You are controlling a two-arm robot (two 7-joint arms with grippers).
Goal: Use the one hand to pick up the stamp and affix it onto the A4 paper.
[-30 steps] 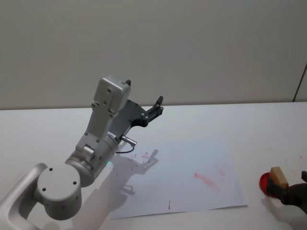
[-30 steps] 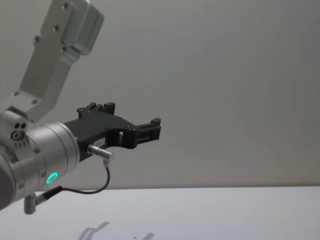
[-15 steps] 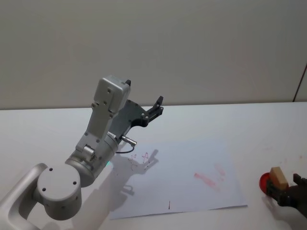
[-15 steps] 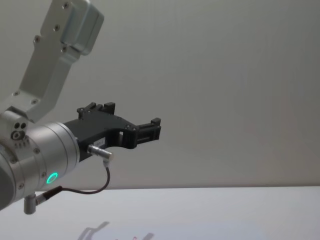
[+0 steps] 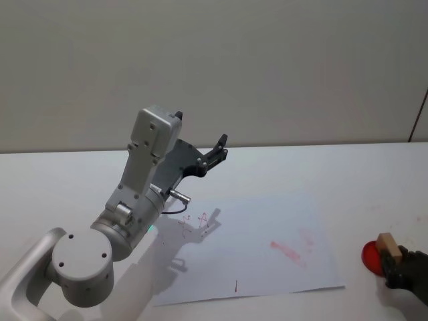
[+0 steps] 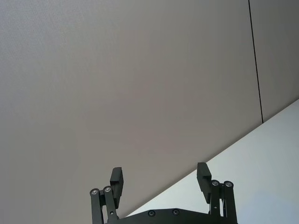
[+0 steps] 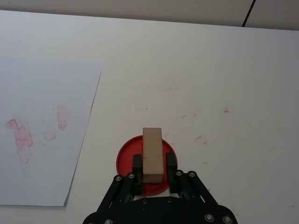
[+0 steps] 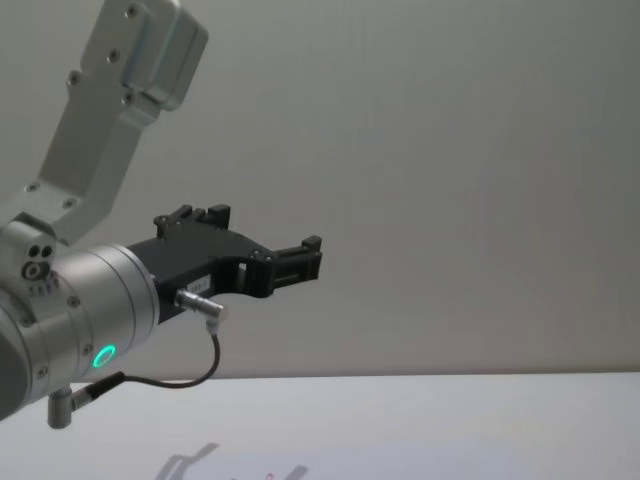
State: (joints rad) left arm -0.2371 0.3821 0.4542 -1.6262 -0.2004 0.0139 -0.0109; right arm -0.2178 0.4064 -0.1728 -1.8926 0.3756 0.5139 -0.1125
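Broadly, the job sits at its pick-up stage. At the lower right of the head view, the right gripper (image 5: 394,265) is closing its two fingers around the wooden stamp (image 5: 386,244). The stamp stands upright over the round red ink pad (image 5: 369,255). The right wrist view shows the block between the fingers (image 7: 137,169), though I cannot tell whether its foot touches the pad. I judge it not yet gripped and not yet carried anywhere.

The A4 paper (image 5: 254,231) lies flat in the lower middle of the frame, apart from the stamp, and bears faint red smudges (image 5: 289,251).

What remains is to grip and raise the stamp, bring it over the sheet and press it down.

The left gripper (image 5: 217,148) hangs raised at centre left above the white table (image 5: 67,180), its fingers spread wide and empty.
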